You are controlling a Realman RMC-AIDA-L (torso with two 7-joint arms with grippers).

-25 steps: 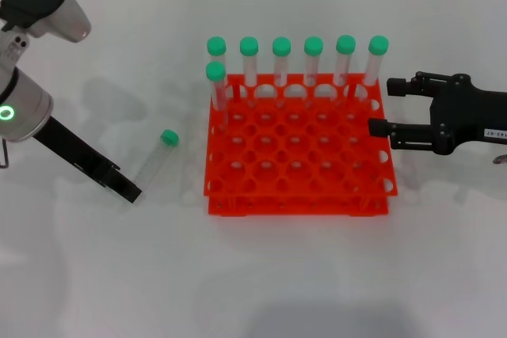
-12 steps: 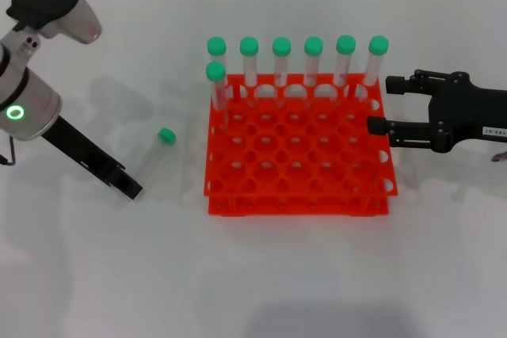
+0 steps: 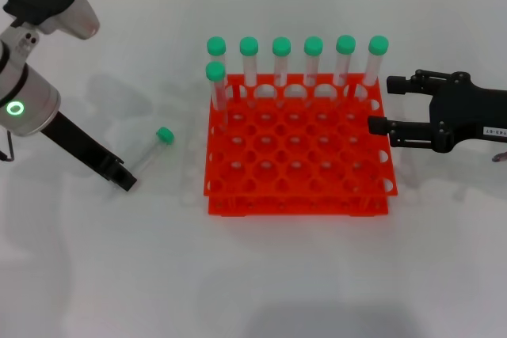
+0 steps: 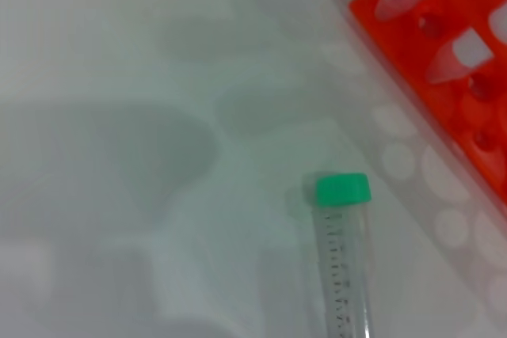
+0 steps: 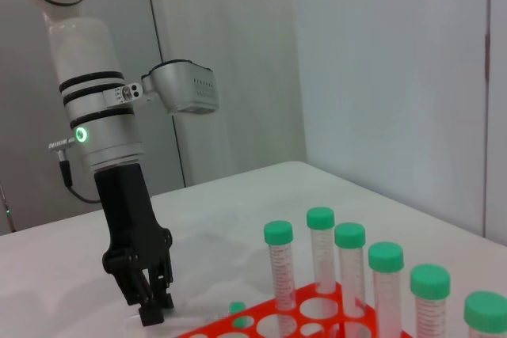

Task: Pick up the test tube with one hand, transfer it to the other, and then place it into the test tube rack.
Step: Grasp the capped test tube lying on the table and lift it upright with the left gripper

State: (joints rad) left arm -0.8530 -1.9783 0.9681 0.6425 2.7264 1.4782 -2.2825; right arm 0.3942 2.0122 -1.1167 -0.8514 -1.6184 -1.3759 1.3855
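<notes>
The test tube (image 3: 150,152), clear with a green cap, lies slanted on the white table left of the test tube rack (image 3: 301,199). My left gripper (image 3: 127,181), black and unlabelled, is closing on the tube's bottom end, low over the table. In the left wrist view the test tube (image 4: 343,259) points its cap toward the rack (image 4: 444,61). From the right wrist view, the left gripper (image 5: 150,310) reaches down to the table. My right gripper (image 3: 382,105), black with a white label, hovers open at the rack's right edge.
Several green-capped tubes (image 3: 313,61) stand in the rack's back row, and one more (image 3: 215,85) stands in the second row at the left. The left arm's silver body with a green light (image 3: 24,104) slants over the table's left side.
The left gripper has shifted a little left and back, and the test tube's cap has followed it. The right gripper has stayed where it was.
</notes>
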